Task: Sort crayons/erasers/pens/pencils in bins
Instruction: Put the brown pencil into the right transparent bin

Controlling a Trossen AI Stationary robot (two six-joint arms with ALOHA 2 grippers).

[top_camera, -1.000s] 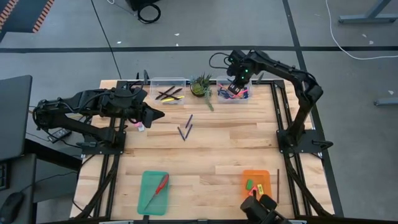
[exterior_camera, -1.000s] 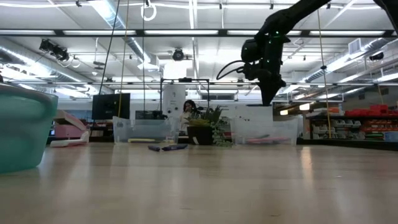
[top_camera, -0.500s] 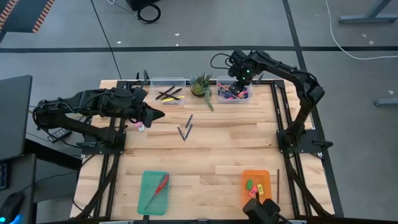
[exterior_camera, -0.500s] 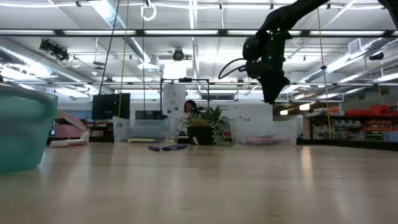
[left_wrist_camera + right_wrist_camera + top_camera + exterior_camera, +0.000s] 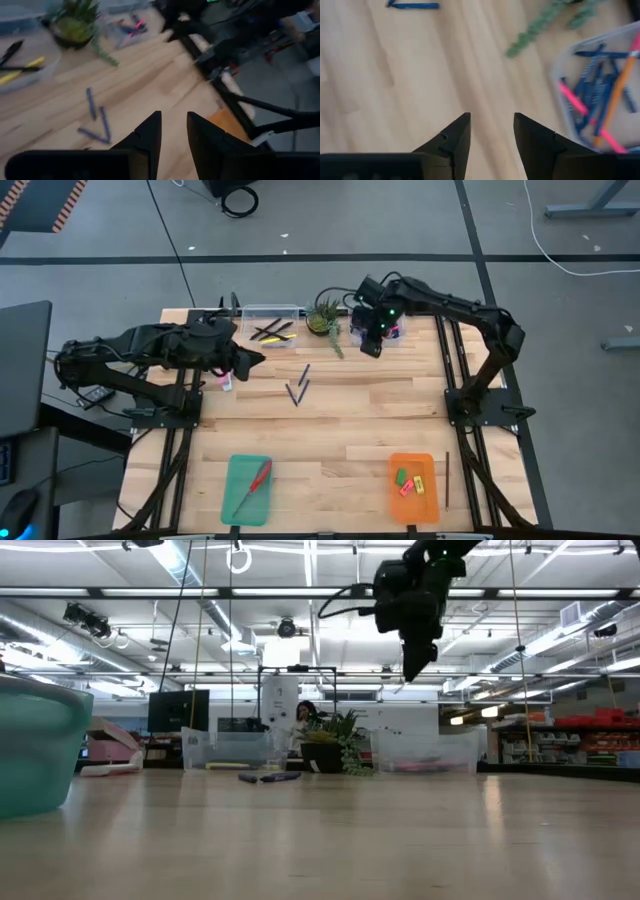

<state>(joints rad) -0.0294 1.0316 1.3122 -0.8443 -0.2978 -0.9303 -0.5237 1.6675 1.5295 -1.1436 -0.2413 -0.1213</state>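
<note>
Centrally, three pens (image 5: 298, 385), roughly lengthwise.

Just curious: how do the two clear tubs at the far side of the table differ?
The left tub holds black and yellow pencils; the right tub holds blue pens with some pink and orange sticks. The right hand hangs beside the right tub; the left hand is near the left. Both flank the potted plant.

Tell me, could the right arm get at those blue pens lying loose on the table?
Probably yes. The right gripper hangs open and empty above bare wood, and nothing stands between it and the three loose pens; the plant sits off to the side.
</note>
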